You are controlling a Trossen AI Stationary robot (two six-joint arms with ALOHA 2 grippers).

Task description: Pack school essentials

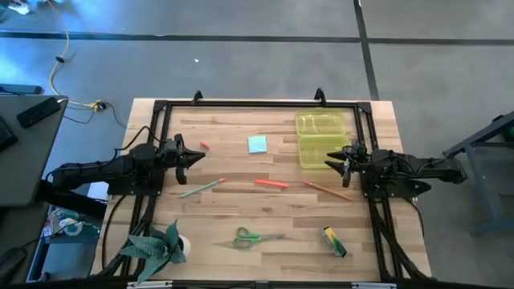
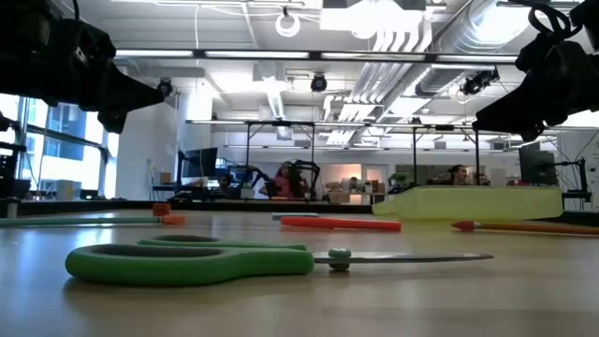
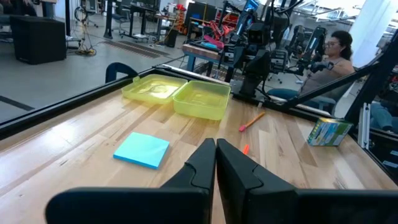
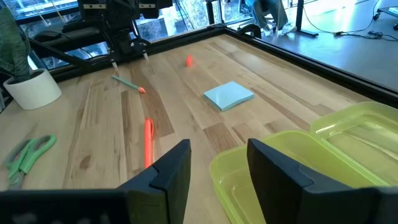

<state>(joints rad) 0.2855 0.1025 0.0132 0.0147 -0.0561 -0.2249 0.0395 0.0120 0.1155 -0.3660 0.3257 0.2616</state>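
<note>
Green-handled scissors [image 2: 192, 262] lie nearest in the low view, flat on the table [image 2: 449, 300], with the red-orange marker [image 2: 339, 224] beyond them. From above, the left gripper [image 1: 197, 156] hovers pinched shut and empty near the tiny red piece [image 1: 205, 146]. The right gripper [image 1: 331, 159] stands spread, holding nothing, beside the open yellow case [image 1: 323, 138]; the note pad [image 1: 257, 144] lies between the arms.

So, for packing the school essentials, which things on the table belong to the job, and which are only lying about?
For the job:
- scissors
- red-orange marker
- green pencil
- wooden pencil
- light-blue note pad
- tiny red piece
- stationery set
- open yellow case, to pack into

Lying about:
- potted plant
</note>
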